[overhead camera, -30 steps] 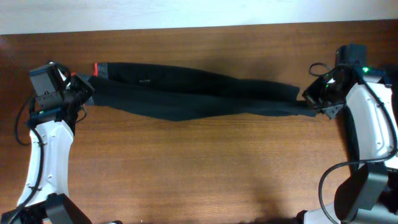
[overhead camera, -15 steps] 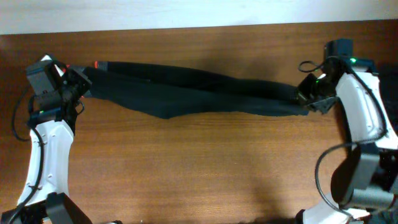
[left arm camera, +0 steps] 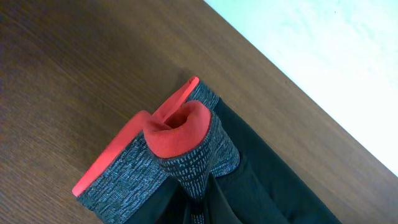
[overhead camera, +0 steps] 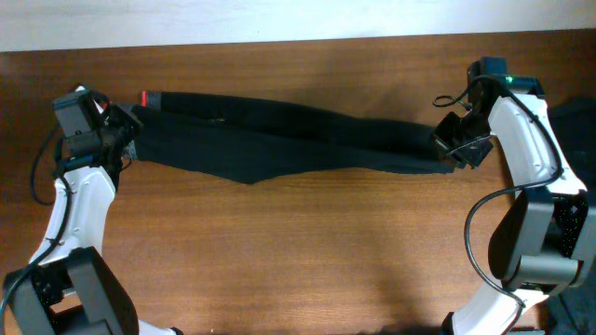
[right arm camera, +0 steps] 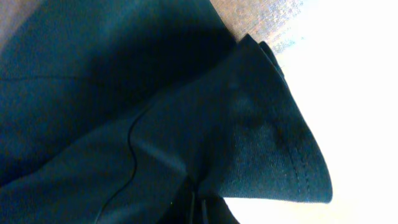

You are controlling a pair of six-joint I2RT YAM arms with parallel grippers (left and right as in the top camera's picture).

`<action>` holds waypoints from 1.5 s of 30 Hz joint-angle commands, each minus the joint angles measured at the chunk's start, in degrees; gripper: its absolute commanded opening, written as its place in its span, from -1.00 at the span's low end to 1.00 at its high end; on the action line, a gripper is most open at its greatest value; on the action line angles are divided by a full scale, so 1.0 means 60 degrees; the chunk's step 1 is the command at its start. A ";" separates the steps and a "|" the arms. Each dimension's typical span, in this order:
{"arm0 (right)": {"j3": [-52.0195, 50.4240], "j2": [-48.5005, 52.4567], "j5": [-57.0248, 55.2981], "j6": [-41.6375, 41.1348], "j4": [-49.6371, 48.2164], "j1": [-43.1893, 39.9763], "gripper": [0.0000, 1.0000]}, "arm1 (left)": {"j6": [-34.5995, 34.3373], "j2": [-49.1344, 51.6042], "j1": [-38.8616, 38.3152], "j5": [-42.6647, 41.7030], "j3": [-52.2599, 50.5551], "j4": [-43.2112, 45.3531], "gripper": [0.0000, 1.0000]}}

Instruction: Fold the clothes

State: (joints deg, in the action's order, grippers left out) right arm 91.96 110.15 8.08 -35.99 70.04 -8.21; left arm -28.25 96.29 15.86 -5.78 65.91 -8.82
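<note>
Trousers point(overhead camera: 289, 140): black, stretched lengthwise across the far half of the counter point(overhead camera: 298, 261), spanning from one arm to the other. Waist end is at the robot's left, leg ends at its right. The near edge sags to a shallow point left of mid-span. Cannot tell whether the cloth rests on the wood or hangs just above it.

Left claw point(overhead camera: 126, 138): closed on the waist end. Wrist view shows the grey waistband point(left arm camera: 186, 168) bunched into a fold, with the red edging point(left arm camera: 174, 134) turned outward.

Right claw point(overhead camera: 447, 149): closed on the leg ends. Wrist view shows a black hem point(right arm camera: 280, 155) with a stitched edge, fanning out from the pinch.

Arms: left forearm rises from the near-left corner, wrist turned in toward the cloth. Right arm arcs up the right side, wrist bent back toward centre.

Surface: dark brown wood grain. A pale strip point(overhead camera: 279, 19) runs along the far edge.
</note>
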 commanded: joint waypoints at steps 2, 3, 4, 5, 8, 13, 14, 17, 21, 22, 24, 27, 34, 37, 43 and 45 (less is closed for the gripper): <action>0.1111 0.0033 -0.0131 0.0011 0.0849 0.0004 -0.92 | 0.0117 0.0033 0.0044 0.0062 0.0608 -0.0084 -0.99; 0.1337 0.0033 -0.0127 0.0018 0.1104 0.0004 -0.92 | 0.0120 0.0033 0.0044 0.0058 0.0743 -0.0229 -0.99; 0.1530 0.0033 -0.0124 0.0025 0.1330 0.0004 -0.92 | 0.0120 0.0033 0.0044 0.0062 0.0882 -0.0386 -0.99; 0.1723 0.0033 -0.0124 0.0029 0.1581 0.0004 -0.92 | 0.0120 0.0033 0.0044 0.0062 0.0987 -0.0506 -0.99; 0.1927 0.0033 -0.0120 0.0029 0.1916 0.0015 -0.92 | 0.0120 0.0033 0.0044 0.0011 0.1239 -0.0714 -1.00; 0.1891 0.0051 -0.0117 -0.0004 0.2087 0.0113 -0.92 | 0.0120 0.0033 0.0044 -0.0011 0.1315 -0.0710 -0.99; 0.1891 0.0058 -0.0117 -0.0007 0.2084 0.0149 -0.92 | 0.0117 0.0033 0.0044 -0.0011 0.1315 -0.0714 -1.00; 0.1891 0.0091 0.0018 -0.0080 0.2084 0.0229 -0.92 | 0.0120 0.0033 0.0044 -0.0007 0.1315 -0.0710 -0.99; 0.1891 0.0157 0.0204 -0.0073 0.2430 0.0251 -0.92 | 0.0120 0.0033 0.0044 -0.0007 0.1315 -0.0718 -0.99; 0.1891 0.0160 0.0200 -0.0073 0.2514 0.0251 -0.92 | 0.0120 0.0033 0.0044 -0.0007 0.1315 -0.0718 -0.99; 0.1891 0.0160 0.0200 -0.0040 0.2626 0.0251 -0.92 | 0.0120 0.0033 0.0044 0.0000 0.1315 -0.0718 -0.99; 0.1891 0.0160 0.0197 -0.0033 0.2667 0.0251 -0.92 | 0.0120 0.0033 0.0044 0.0000 0.1315 -0.0714 -1.00; 0.1887 0.0171 0.0215 -0.0036 0.2889 0.0251 -0.92 | 0.0120 0.0040 0.0044 0.0131 0.1311 -0.0707 -0.99; 0.1887 0.0215 0.0204 -0.0040 0.2900 0.0251 -0.92 | 0.0120 0.0040 0.0044 0.0178 0.1311 -0.0696 -0.99; 0.1887 0.0783 0.0590 -0.0036 0.2969 0.0335 -0.92 | 0.0120 0.0040 0.0044 0.0178 0.1311 -0.0685 -1.00; 0.1887 0.1002 0.0597 -0.0040 0.2801 0.0368 -0.92 | 0.0120 0.0040 0.0044 0.0178 0.1311 -0.0685 -0.99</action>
State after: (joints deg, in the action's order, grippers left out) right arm 102.56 113.80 10.87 -35.97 87.39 -6.68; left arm -28.25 96.29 15.86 -5.78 72.27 -13.30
